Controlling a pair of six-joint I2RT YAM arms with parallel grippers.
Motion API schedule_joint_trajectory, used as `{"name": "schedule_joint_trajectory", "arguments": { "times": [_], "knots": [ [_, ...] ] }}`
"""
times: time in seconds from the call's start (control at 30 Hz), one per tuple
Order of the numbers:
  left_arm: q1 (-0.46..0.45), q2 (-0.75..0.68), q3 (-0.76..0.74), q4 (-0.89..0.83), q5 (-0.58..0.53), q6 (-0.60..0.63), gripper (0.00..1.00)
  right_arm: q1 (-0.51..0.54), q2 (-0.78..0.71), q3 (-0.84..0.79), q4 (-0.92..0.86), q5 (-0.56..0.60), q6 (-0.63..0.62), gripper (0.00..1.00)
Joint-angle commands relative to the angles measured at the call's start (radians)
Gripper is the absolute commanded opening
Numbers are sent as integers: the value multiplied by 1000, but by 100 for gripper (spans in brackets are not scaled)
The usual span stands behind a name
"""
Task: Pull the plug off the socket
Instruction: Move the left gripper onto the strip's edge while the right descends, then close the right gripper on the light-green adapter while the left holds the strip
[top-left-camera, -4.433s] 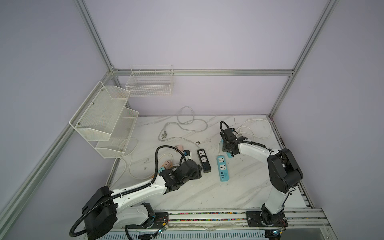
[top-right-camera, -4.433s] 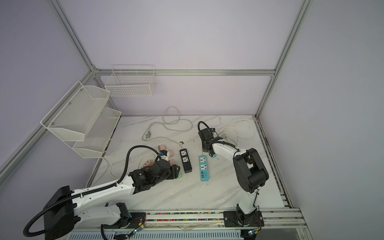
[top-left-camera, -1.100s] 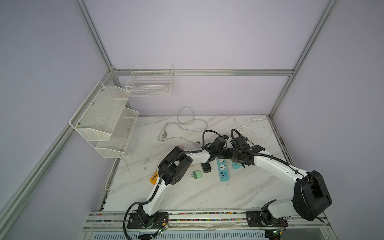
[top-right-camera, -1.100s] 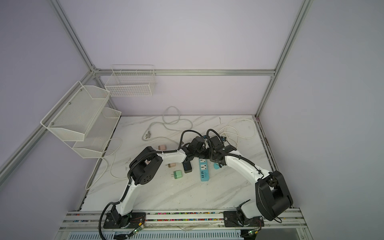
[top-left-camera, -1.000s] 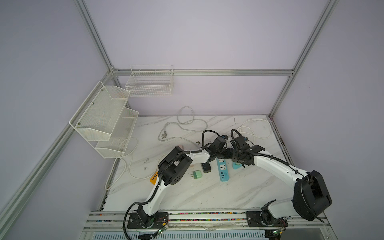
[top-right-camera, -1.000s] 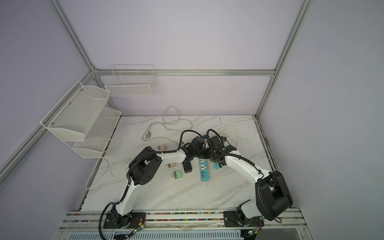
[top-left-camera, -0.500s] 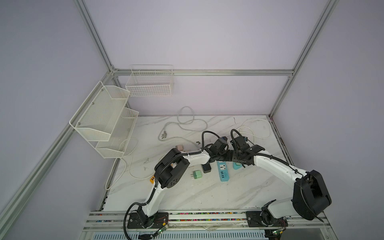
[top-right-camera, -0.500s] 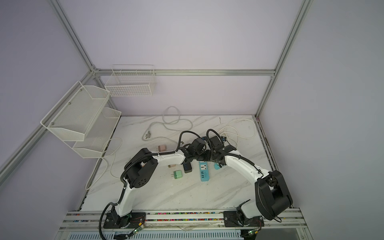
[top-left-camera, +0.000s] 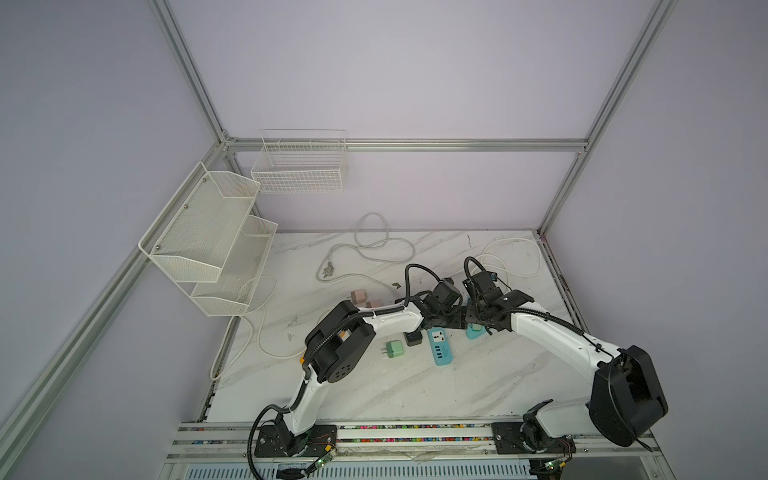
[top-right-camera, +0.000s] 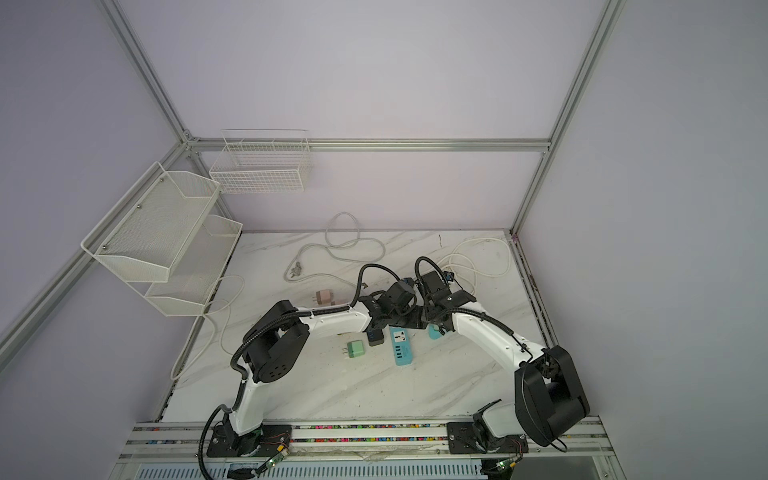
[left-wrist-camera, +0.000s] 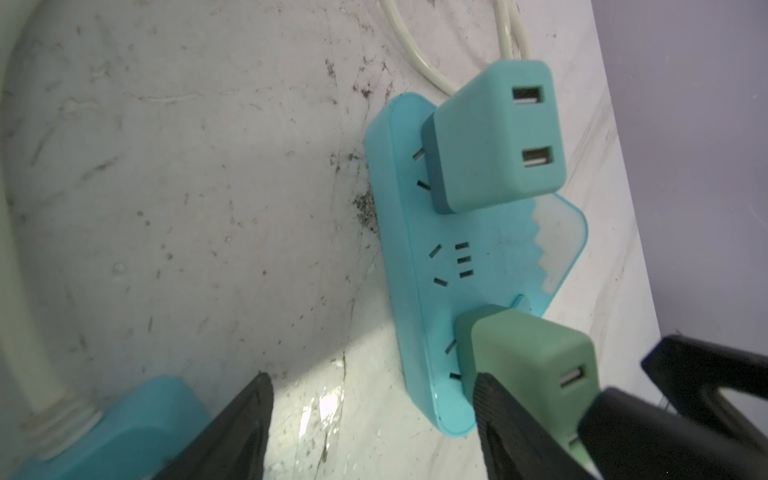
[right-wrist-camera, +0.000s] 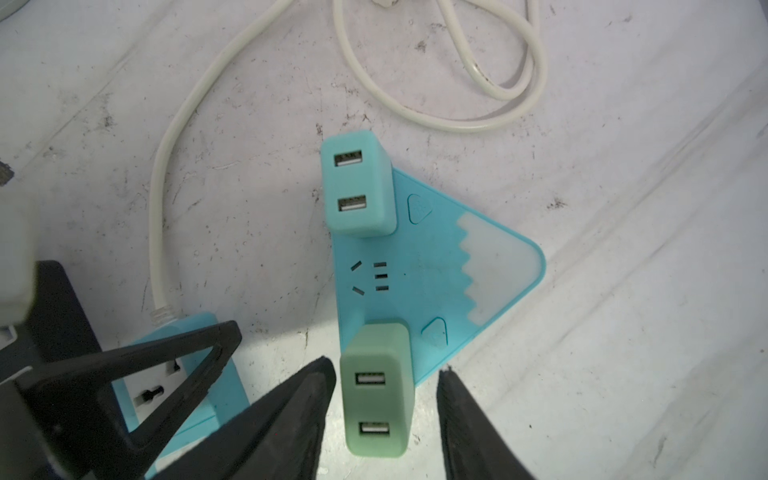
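Right wrist view: my right gripper (right-wrist-camera: 385, 368) straddles the green plug (right-wrist-camera: 376, 399), jaws apart, gaps either side.
Plug: seated at one end of the turquoise socket (right-wrist-camera: 415, 270); a teal plug (right-wrist-camera: 357, 187) at the other.
My left gripper (left-wrist-camera: 372, 378): spread wide, holding nothing.
Advice: I should close squarely, pull straight out, socket pinned.
Writing: none legible.

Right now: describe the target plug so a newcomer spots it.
On the marble table, find the triangular blue socket under the right hand. Of its two USB chargers, take the sage-green charger between the hand's fingers, not the teal charger.
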Motion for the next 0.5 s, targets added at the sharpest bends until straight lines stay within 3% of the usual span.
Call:
{"name": "schedule_joint_trajectory", "arguments": {
  "times": [0.0,0.2,0.47],
  "knots": [
    [5,-61,-15,-44,16,-13,77,-2,-22,14,-16,13,-7,48],
    [20,-10,78,-12,14,-76,72,-2,-22,10,-22,20,-8,49],
    [38,49,76,163,93,-109,61,-1,-22,-3,-24,15,-10,49]
  ]
}}
